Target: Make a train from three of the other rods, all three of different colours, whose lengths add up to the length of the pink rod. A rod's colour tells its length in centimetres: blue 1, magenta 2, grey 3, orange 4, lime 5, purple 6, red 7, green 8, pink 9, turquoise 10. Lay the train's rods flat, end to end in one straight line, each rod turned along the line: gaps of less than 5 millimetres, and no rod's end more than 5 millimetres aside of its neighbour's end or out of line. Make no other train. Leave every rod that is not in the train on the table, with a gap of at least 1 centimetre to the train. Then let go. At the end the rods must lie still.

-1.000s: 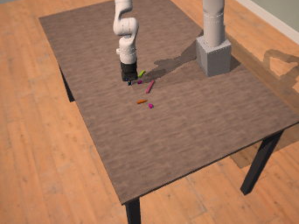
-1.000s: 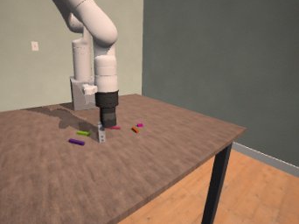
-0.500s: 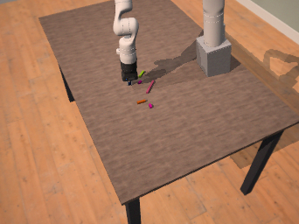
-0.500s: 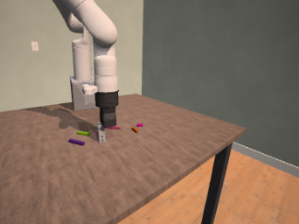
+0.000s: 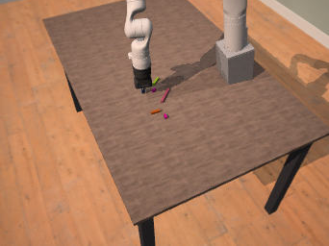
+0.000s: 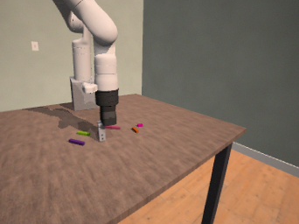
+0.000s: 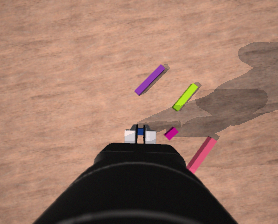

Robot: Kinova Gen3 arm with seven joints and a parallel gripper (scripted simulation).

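Claw: my fingers (image 5: 142, 90) (image 6: 101, 136) are drawn in, clamped on the blue rod, by my judgement.
Blue rod (image 7: 140, 131): between my pads; its long axis I cannot tell.
Near magenta rod (image 5: 154, 90) (image 7: 171, 133): just beside me, at 3 o'clock in the wrist view.
Purple rod (image 6: 76, 142) (image 7: 150, 80): a little past 12 o'clock in that view, long axis running between 1 and 2 towards between 7 and 8. With blue and magenta it would make nine, so I judge this slanting line the one to match.
Lime rod (image 5: 156, 81) (image 6: 83, 133) (image 7: 185, 97): 2 o'clock, a spare to steer clear of.
Pink rod (image 5: 165, 95) (image 6: 113, 128) (image 7: 202, 155): near 4 o'clock, the measure.
Orange rod (image 5: 155, 111) (image 6: 135, 129): farther along the bench (image 5: 192, 151) (image 6: 175, 159) (image 7: 60, 65), 5 o'clock in the top view.
Far magenta rod (image 5: 165, 116) (image 6: 140, 125): beyond it, between 4 and 5.
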